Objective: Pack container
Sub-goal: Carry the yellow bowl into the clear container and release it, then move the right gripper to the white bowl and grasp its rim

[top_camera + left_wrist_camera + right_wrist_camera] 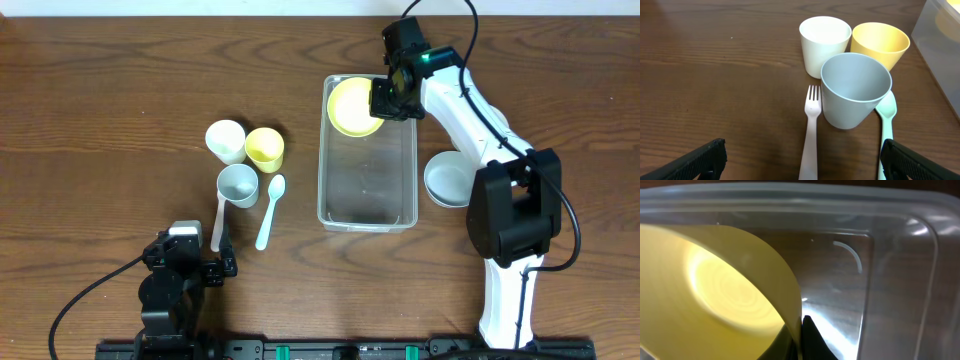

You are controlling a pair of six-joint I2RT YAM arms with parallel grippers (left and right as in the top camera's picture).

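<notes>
The right tool (384,100) is pinching the tilted yellow bowl (352,106) by its rim over the container (329,215) beneath it, risking a slip or wall snag.

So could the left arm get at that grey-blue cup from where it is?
Probably yes. The left gripper is open, facing the grey-blue cup with nothing standing between. The fork and spoon flank it closely, and the white cup and yellow cup stand just behind, so neighbours may get nudged.
</notes>
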